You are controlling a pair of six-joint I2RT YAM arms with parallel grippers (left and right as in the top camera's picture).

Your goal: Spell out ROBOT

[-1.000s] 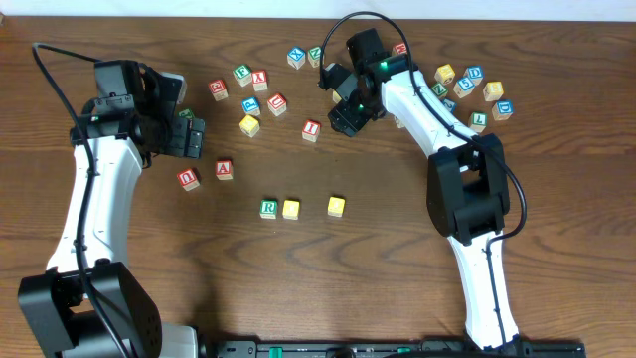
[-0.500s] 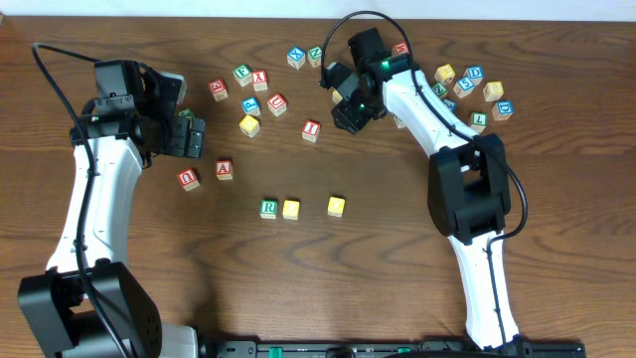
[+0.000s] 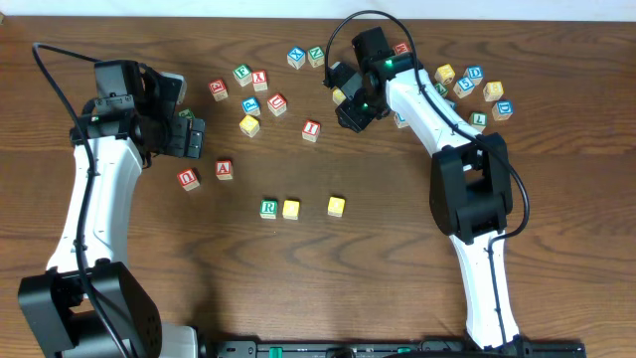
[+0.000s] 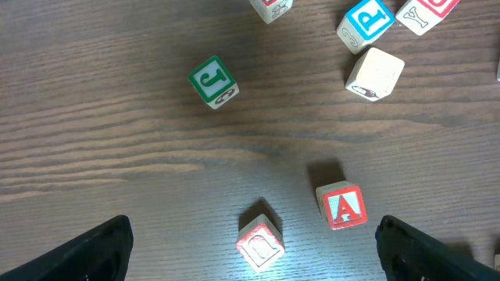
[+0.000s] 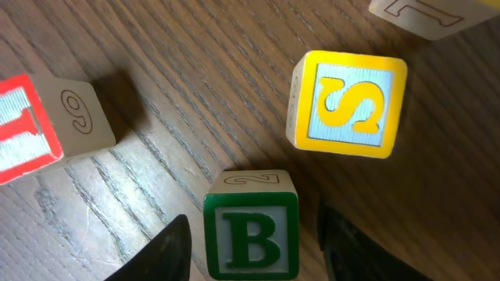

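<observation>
The green R cube [image 3: 268,209] and a yellow cube [image 3: 290,209] sit side by side at the table's middle front. A second yellow cube [image 3: 336,206] lies a gap to their right. The green B cube [image 5: 251,234] stands on the table between the fingers of my right gripper [image 5: 254,254], which is open with a gap on each side of the cube. In the overhead view the right gripper [image 3: 348,107] hides the B. My left gripper [image 3: 196,138] is open and empty above the red U cube [image 4: 260,243]. I cannot pick out the T cube.
A yellow S cube [image 5: 348,101] lies just beyond the B and a red-lettered cube [image 5: 31,129] to its left. A red A cube [image 4: 341,207] and a green J cube [image 4: 212,80] lie near the left gripper. Clusters of cubes lie at the back middle [image 3: 260,80] and back right [image 3: 475,85].
My right gripper has shifted slightly toward the back of the table. The left arm and the cubes have not moved.
</observation>
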